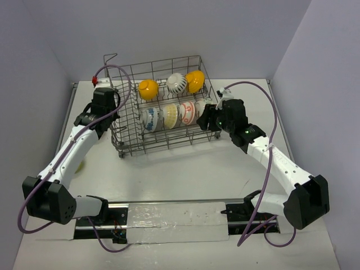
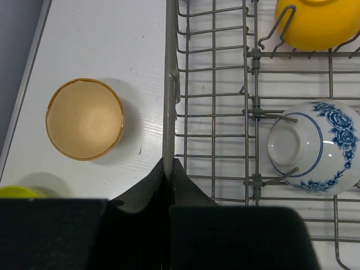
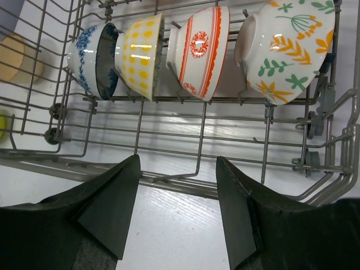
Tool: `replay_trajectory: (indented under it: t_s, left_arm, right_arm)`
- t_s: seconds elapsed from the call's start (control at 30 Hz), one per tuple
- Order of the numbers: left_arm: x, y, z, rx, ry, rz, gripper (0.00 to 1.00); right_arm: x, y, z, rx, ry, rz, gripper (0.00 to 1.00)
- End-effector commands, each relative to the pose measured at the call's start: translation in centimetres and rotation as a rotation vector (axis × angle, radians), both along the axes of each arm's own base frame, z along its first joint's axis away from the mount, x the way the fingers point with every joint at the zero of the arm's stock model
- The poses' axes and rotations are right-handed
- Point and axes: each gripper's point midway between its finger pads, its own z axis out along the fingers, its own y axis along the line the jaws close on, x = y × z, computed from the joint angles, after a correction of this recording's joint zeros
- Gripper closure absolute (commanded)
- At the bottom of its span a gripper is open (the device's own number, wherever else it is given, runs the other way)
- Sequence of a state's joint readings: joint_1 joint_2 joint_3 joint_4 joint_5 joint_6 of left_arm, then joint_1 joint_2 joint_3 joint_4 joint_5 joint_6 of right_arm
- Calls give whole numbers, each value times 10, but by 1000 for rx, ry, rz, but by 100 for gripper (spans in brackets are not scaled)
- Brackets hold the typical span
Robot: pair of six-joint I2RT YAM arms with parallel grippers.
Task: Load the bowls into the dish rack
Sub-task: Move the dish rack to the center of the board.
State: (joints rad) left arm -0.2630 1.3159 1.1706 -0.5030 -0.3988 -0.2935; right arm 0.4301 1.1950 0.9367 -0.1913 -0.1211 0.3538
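My left tool [image 2: 170,167] is clamped on the rim of the dish rack [image 2: 169,84]; my right tool [image 3: 178,166] hangs with jaws apart; the white desk [image 2: 112,45] carries a tan bowl [image 2: 84,119]; pale walls [image 1: 169,28] all round.

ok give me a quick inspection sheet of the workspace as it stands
surface: white table, arm rail along its near edge
job's things: dish rack carries three far-row bowls and four near-row bowls, all on edge; tan bowl, upright, and lime green bowl, barely in view, sit on the table left of it
clutter: nothing seen
grippers: left gripper shut on the rack's left rim; right gripper open, empty, at the rack's near edge
cables: left purple cable and right purple cable loop free off the arms
surroundings: plain pale walls on three sides
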Motion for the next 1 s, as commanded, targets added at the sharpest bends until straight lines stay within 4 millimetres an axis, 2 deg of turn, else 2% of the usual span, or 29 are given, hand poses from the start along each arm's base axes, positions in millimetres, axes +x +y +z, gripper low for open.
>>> replay_trajectory:
  t_s: [0.0, 0.17, 0.27, 0.67, 0.97]
  left_arm:
    - [-32, -64, -40, -76, 157, -199, 100]
    - [-49, -87, -38, -72, 161, -284, 100]
    - [-58, -91, -35, -64, 160, -308, 100]
    - [-78, -81, -39, -35, 198, -316, 100]
    - [-76, -67, -38, 50, 229, -291, 100]
  right_arm:
    - [5, -11, 30, 2, -78, -36, 36]
    - [6, -14, 38, 5, -90, -48, 36]
    - [6, -15, 41, 7, -94, -51, 36]
    - [8, -21, 40, -3, -87, -66, 36]
    - [8, -23, 39, -2, -83, -69, 36]
